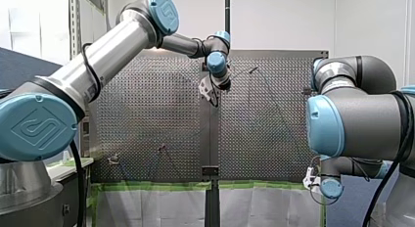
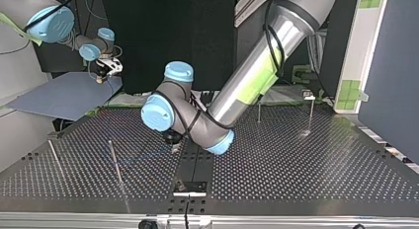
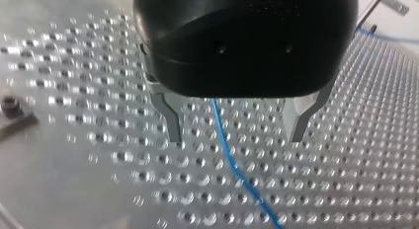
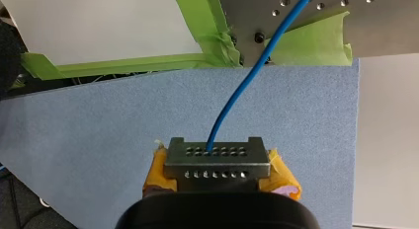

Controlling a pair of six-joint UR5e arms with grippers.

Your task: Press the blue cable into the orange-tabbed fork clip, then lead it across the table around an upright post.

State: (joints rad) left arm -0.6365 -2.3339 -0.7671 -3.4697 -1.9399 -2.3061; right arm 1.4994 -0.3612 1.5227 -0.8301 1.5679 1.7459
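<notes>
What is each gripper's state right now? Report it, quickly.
Left gripper: open, straddling the blue cable, not gripping it.
Right gripper: shut on the blue cable.

Glossy blue cable (image 3: 237,171), shiny perforated metal table (image 3: 74,189)

Green tape (image 4: 200,17), blue-grey board (image 4: 99,125)

The front view looks from behind at about shoulder height towards the whole perforated table (image 1: 147,114). The top view faces back from the far edge, high (sides crossed), sharing that table and my left arm (image 2: 267,56). The left wrist view sits close above the holes. The right wrist view looks past my right tool (image 4: 213,160) at a table corner. Both catch the blue cable (image 3: 237,170).
</notes>
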